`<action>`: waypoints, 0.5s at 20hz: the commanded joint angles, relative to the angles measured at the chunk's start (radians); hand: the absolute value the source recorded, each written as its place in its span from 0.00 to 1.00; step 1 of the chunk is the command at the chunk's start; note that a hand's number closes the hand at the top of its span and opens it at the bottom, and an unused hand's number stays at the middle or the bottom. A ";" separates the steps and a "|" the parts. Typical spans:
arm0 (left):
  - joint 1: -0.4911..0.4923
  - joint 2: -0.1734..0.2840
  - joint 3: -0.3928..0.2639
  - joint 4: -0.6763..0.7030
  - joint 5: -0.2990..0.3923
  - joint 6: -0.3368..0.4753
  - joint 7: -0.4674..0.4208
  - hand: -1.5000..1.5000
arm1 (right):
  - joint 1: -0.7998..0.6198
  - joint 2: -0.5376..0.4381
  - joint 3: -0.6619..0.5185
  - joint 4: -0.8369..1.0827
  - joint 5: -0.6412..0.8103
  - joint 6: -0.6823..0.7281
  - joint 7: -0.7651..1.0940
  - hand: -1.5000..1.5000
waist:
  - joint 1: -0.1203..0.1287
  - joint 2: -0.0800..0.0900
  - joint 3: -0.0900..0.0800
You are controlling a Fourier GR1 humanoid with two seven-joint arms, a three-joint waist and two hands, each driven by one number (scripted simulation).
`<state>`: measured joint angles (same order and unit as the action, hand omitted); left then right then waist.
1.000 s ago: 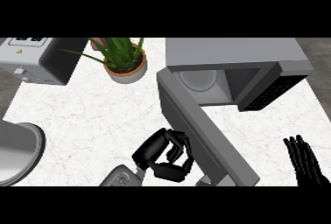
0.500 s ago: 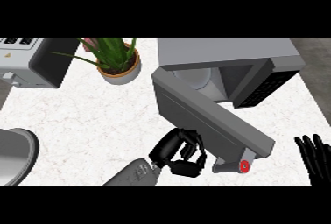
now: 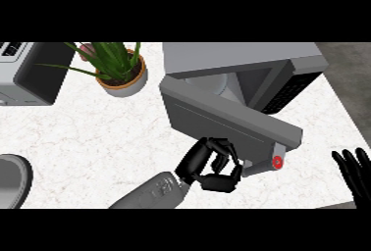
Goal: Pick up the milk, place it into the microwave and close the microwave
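White marble counter (image 3: 87,142) holds an open microwave (image 3: 239,73); the milk possibly hides inside. Left hand (image 3: 210,164), fingers curled and holding nothing, touches the microwave door (image 3: 225,122). Right hand (image 3: 354,169) rests with fingers straight.

Left forearm (image 3: 152,192): grey, rounded casing. Left hand (image 3: 210,164) and right hand (image 3: 354,171): glossy black, segmented fingers.

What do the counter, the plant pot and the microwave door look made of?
Counter: white stone, probably marble, going by the faint grey veining. Plant pot: light grey with an orange-brown rim, likely ceramic. Microwave door: plain grey with no shine, so painted metal or plastic; the look leaves that open.
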<state>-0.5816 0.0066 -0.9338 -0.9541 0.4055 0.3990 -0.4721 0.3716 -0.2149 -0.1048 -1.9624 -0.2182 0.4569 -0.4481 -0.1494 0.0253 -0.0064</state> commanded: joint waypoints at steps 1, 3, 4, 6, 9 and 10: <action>-0.048 -0.006 -0.007 -0.002 0.089 0.087 -0.034 1.00 | -0.015 -0.036 -0.010 -0.063 -0.029 0.012 0.052 0.00 | -0.025 0.004 -0.001; -0.053 -0.006 0.000 -0.013 0.124 0.150 -0.051 1.00 | -0.008 -0.054 -0.015 -0.062 -0.018 0.019 0.062 0.00 | -0.039 0.007 -0.002; -0.070 -0.006 0.029 -0.009 0.148 0.174 -0.056 1.00 | -0.027 -0.063 -0.032 -0.082 -0.042 0.017 0.072 0.00 | -0.031 0.006 -0.002; -0.089 -0.006 0.035 0.000 0.183 0.219 -0.043 1.00 | -0.039 -0.084 -0.045 -0.090 -0.048 0.024 0.081 0.00 | -0.053 0.010 -0.002; -0.137 -0.006 0.035 0.017 0.232 0.263 -0.035 1.00 | -0.060 -0.103 -0.078 -0.080 -0.078 0.027 0.085 0.00 | -0.066 0.016 0.001; -0.159 -0.007 0.033 0.033 0.245 0.272 -0.018 0.00 | -0.063 -0.087 -0.065 -0.095 -0.071 0.009 0.096 0.00 | -0.076 0.017 0.001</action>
<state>-0.6821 0.0011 -0.9159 -0.9435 0.5938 0.6120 -0.4970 0.3294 -0.2913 -0.1536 -2.0414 -0.2715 0.4742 -0.3713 -0.2027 0.0367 -0.0062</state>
